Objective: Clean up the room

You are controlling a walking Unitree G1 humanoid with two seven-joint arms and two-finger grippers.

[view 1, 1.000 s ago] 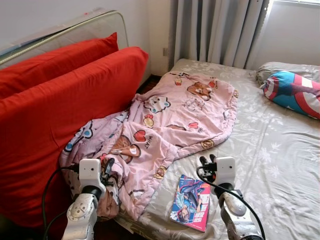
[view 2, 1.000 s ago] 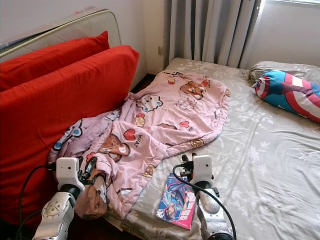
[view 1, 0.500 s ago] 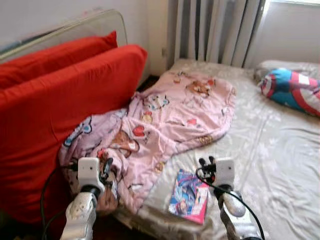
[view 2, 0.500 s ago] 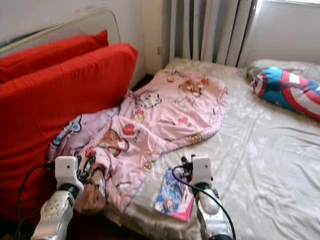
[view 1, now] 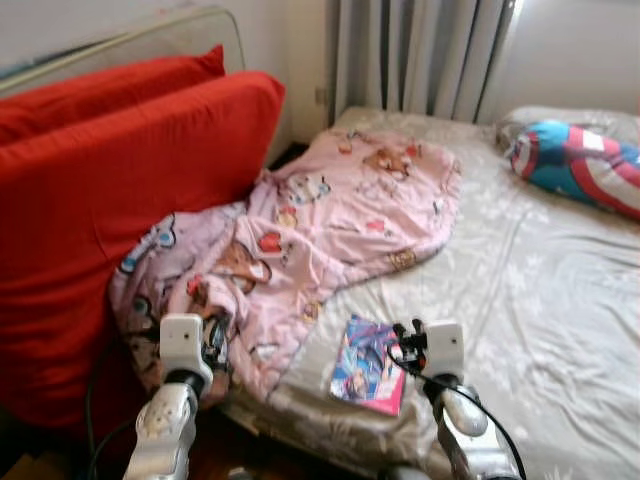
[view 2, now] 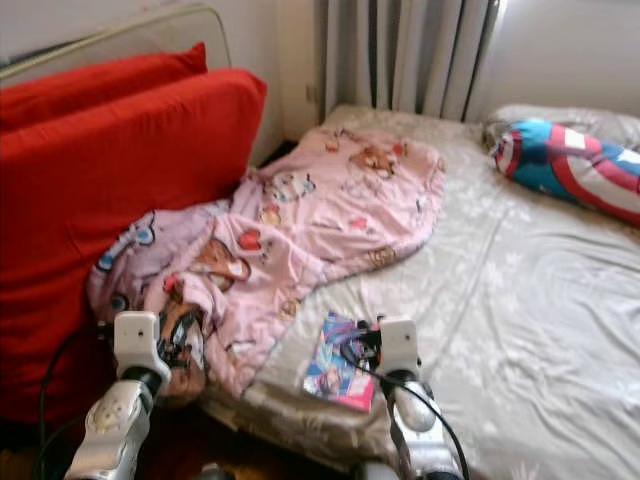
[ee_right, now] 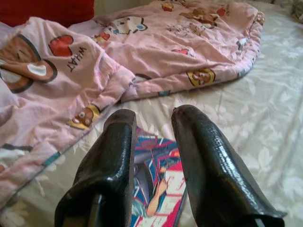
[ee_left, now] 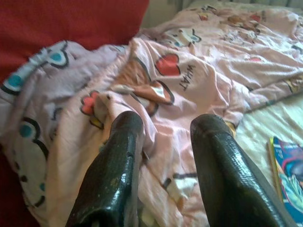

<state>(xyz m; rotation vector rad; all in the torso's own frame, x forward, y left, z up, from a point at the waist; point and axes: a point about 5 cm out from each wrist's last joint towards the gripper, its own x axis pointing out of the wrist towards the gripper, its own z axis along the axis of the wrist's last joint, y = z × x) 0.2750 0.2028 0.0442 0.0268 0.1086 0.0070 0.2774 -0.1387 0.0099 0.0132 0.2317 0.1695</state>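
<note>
A pink cartoon-print blanket (view 1: 330,210) lies rumpled across the left side of the bed (view 1: 540,300), one corner hanging over the near edge. A colourful comic book (view 1: 368,365) lies flat on the sheet by the bed's near edge. My left gripper (ee_left: 166,120) is open, with nothing between its fingers, just short of the blanket's hanging corner (ee_left: 156,80). My right gripper (ee_right: 155,116) is also open and empty, hovering right over the near end of the book (ee_right: 161,184), fingers pointing along the bed.
Two big red cushions (view 1: 120,170) stand against a rail at the left of the bed. A blue, red and white shield-print pillow (view 1: 580,165) lies at the far right. Grey curtains (view 1: 420,50) hang behind. A strip of dark floor (view 1: 230,455) runs below the bed edge.
The whole picture has shifted and blurred, so the camera has moved, with more of the bed's near edge and floor in sight. Both grippers hold the same open pose; nothing was grasped.
</note>
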